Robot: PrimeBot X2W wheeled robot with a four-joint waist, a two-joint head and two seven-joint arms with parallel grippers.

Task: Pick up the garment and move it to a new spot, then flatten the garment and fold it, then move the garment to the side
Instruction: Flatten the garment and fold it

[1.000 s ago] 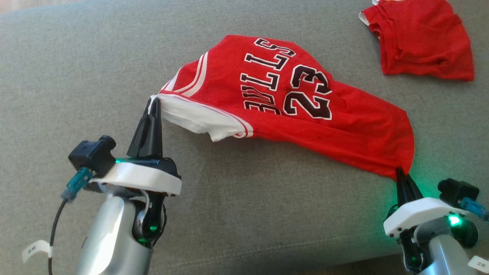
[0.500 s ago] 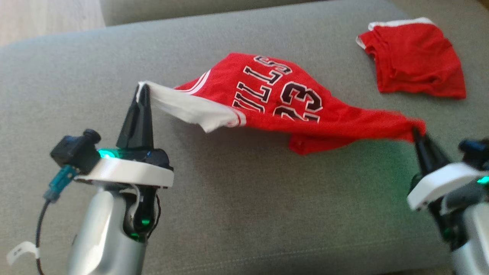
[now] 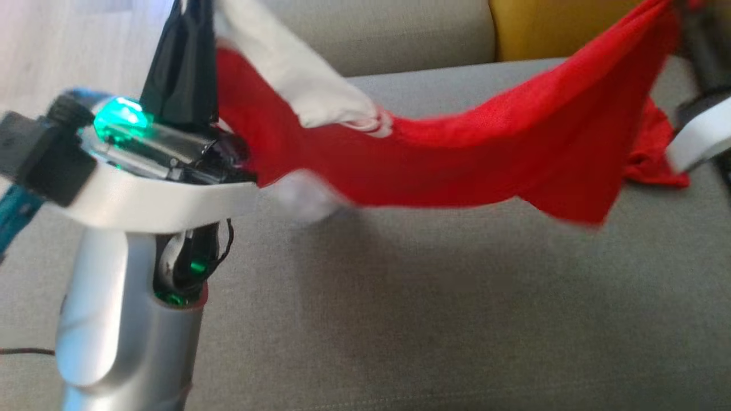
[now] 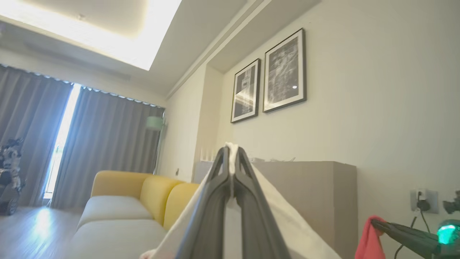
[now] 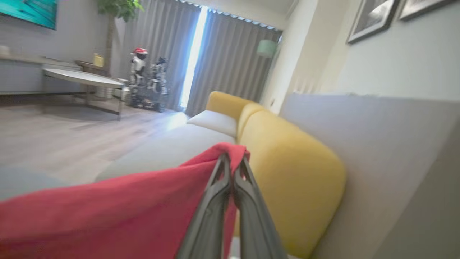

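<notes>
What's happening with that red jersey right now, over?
Left gripper shut on white trim. Right gripper shut on red corner. Jersey slung between them, above grey sofa. Second red cloth lies beyond, right.

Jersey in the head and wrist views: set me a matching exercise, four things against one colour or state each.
Things:
1 left gripper
2 right gripper
3 jersey
4 backrest cushion

States:
A yellow
B shut on red cloth
C strung between both grippers
D shut on white cloth

Pairs: 1-D, 2-B, 3-C, 4-A
</notes>
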